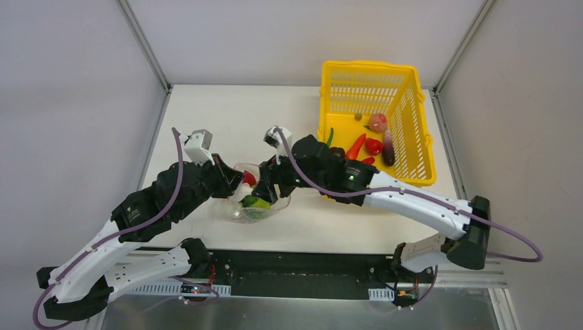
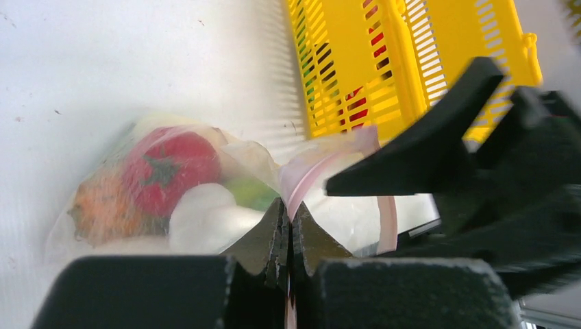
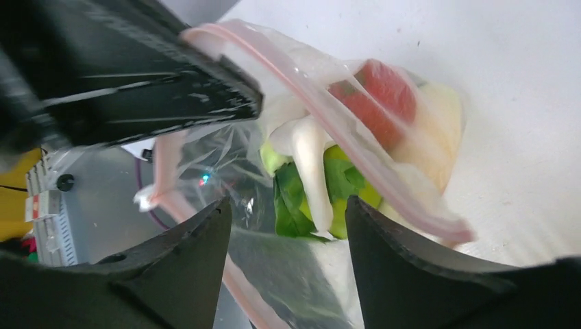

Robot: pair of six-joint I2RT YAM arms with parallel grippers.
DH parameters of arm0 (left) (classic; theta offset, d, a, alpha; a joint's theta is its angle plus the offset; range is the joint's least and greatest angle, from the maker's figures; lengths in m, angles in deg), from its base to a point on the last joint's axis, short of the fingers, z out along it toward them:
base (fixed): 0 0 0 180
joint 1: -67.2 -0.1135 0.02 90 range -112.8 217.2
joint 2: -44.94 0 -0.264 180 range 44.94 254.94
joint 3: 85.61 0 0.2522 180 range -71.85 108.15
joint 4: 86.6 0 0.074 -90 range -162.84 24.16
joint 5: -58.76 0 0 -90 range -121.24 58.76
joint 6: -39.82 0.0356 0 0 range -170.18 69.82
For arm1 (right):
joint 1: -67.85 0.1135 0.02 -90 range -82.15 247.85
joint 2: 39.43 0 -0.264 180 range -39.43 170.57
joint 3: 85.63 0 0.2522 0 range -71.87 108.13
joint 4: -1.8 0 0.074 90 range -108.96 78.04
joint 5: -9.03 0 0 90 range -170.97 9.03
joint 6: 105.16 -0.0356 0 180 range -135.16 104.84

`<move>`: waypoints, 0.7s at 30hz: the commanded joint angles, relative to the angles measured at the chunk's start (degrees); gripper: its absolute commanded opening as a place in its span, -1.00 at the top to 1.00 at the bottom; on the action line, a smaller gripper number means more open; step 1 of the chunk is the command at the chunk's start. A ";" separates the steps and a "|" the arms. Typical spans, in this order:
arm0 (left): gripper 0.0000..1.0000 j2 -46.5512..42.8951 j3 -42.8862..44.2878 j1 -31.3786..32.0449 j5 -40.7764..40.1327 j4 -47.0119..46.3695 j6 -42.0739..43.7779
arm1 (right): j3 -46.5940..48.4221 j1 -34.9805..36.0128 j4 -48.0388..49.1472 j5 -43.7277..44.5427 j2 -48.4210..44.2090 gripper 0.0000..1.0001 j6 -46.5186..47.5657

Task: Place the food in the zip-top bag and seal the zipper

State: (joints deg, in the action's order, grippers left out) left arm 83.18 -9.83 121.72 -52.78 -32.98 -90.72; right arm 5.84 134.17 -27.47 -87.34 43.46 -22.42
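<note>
Now the left gripper (image 2: 288, 214) was pressed tight together, pinching the pink zipper (image 2: 305, 179) at one end of the mouth. The bag (image 1: 260, 203) lay on the table (image 1: 206, 117) between both arms, with the tomato (image 2: 171, 164) and a green piece (image 3: 342, 185) inside. The right gripper (image 3: 288, 205) stood spread, jaws astride the crinkly plastic; contact was hard to tell. More food (image 1: 371, 146) sat in the basket (image 1: 414, 130).

a white table (image 1: 227, 117) lies under the left gripper (image 1: 239, 184) and the right gripper (image 1: 267, 187). plain grey walls (image 1: 75, 82) rise beyond and beside them, joined by metal corner posts (image 1: 144, 45). light even, perhaps overhead.
</note>
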 commanded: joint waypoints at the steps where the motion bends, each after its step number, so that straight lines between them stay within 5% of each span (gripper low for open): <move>1: 1.00 0.22 1.90 -0.11 -1.16 -2.39 -0.52 | -1.31 0.29 3.58 0.39 -7.83 -0.29 -0.21; 7: 1.00 0.32 1.54 -0.12 -1.62 -2.68 -0.51 | -2.59 0.23 2.03 2.60 -15.39 -0.29 1.43; 15: 1.00 0.24 1.71 -0.16 -1.80 -2.82 -0.34 | -8.18 -1.89 1.08 29.99 -24.88 -0.40 1.34; 21: 1.00 0.54 1.72 -0.14 -1.31 -2.88 -0.34 | -10.58 -10.75 -2.70 33.41 -27.26 -0.42 -3.33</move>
State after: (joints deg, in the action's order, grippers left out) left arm 83.55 -9.83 121.72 -52.87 -33.13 -90.72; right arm -3.36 128.10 -28.21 -60.53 17.60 -22.31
